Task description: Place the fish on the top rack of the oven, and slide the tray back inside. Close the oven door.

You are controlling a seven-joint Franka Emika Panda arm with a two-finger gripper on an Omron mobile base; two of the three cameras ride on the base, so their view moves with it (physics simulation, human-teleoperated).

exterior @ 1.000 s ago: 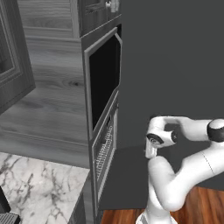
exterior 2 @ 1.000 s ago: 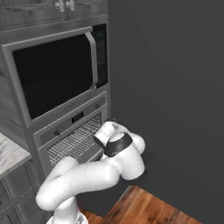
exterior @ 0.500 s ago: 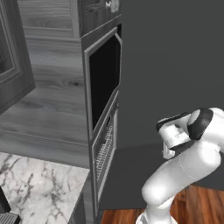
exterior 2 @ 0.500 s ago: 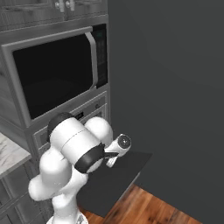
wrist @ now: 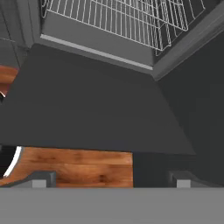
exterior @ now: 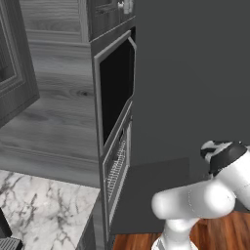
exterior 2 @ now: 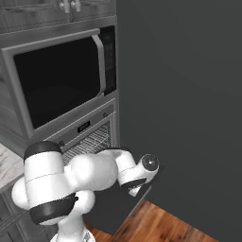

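The oven (exterior 2: 90, 137) sits under a microwave, and its oven door (wrist: 96, 100) hangs open, folded down flat over the floor. Silver wire racks (wrist: 131, 15) lie inside the cavity, and the top rack (exterior 2: 92, 142) shows through the opening. My gripper (wrist: 111, 178) hovers above the door's outer edge, looking down at it and into the oven. Its dark fingertips (wrist: 41, 177) stand wide apart, open, with nothing between them. The fish is out of view. In the left base view my arm (exterior: 195, 200) bends low at the right of the door (exterior: 156, 185).
A black-fronted microwave (exterior 2: 61, 80) is built in above the oven. A tall dark wall (exterior 2: 189, 94) runs along the right of the door. A wooden floor (wrist: 74, 164) lies below. A marble counter (exterior: 44, 210) is at the left.
My arm has swung around in front of the oven, and the hand has come away from the opening to above the door's outer edge. The jaws stayed open.
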